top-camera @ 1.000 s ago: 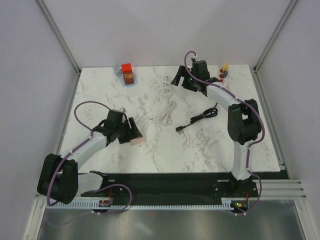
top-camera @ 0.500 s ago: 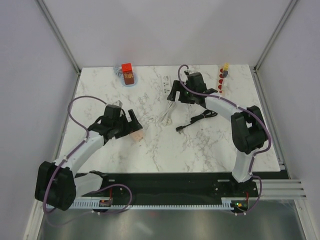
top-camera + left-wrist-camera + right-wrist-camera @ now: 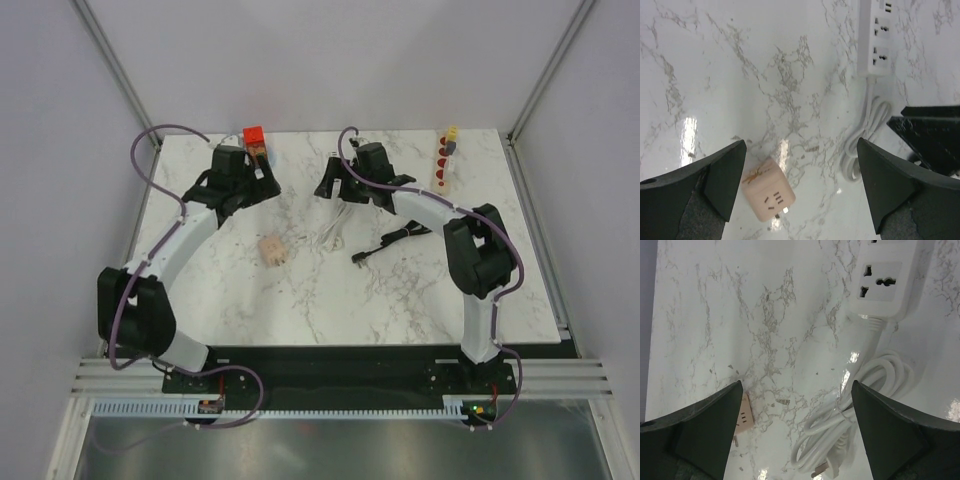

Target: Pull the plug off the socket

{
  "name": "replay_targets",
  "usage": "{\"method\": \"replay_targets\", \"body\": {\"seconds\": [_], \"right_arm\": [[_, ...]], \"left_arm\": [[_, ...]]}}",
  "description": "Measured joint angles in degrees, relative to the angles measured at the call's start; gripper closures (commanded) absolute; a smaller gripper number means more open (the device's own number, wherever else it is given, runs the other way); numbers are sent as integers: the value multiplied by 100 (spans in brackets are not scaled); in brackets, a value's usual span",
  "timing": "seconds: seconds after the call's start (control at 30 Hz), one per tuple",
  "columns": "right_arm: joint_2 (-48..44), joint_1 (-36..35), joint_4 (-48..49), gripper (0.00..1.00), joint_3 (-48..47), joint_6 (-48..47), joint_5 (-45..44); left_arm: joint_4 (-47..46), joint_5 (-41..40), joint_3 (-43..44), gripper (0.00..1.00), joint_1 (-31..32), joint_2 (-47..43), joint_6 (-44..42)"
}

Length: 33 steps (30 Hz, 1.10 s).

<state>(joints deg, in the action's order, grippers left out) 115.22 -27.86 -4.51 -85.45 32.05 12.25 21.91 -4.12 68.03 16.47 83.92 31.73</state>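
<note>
Near the middle of the marble worktop (image 3: pixel 400 300), taking 12 o'clock as the edge farthest from the arm bases, the pink cube-shaped plug (image 3: pixel 272 250) lies by itself, free of the socket and touched by nothing. The white power strip (image 3: pixel 875 40) rests toward 12 o'clock, well apart from the plug, which sits at roughly 7 o'clock from it. The sockets that show in both wrist views are bare. Its white cord (image 3: pixel 333 232) lies in a loose coil at 6 o'clock of the strip, between the plug and a black cable (image 3: pixel 398 238) bundled at about 4 o'clock. The left end effector (image 3: pixel 248 186) hovers at 11 o'clock of the plug, its jaws spread wide and holding nothing. Its wrist view looks down between the fingers at the plug, which shows a slotted face and a metal prong at its lower edge. The right end effector (image 3: pixel 335 185) hangs over the power strip, likewise wide open and empty, and hides most of the strip from the top camera. A red block (image 3: pixel 254 140) stands at the far edge, just beyond the left end effector, and a rack (image 3: pixel 443 160) with red pieces sits near the 1 o'clock corner.
</note>
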Motion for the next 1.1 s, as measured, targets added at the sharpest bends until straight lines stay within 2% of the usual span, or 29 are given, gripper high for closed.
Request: {"method": "replay_targets", "body": {"seconds": [0.13,0.27,0.33,0.43,0.8,1.1], "right_arm": [[-39,-96,-13,2,15,48,-4],[-153,-205,127,2,313,31,-15],[-249,-247,179,2,581,37,-33],[-404,-258,103,2,850,68,-33],[-767,-267,-96,2,780,-107,-55],[-595,-195,-195,2,240,-337,116]], "left_arm": [[-249,-236,546,1,-37,813,-376],[-844,-282,826,7,-122,1600,-772],[-905,-291,1178,11,-181,2103,-953],[-752,-317,1827,12,-293,2658,-1115],[-739,-503,4122,11,-439,3668,-1851],[-671,-695,4369,9,-439,4503,-1976]]}}
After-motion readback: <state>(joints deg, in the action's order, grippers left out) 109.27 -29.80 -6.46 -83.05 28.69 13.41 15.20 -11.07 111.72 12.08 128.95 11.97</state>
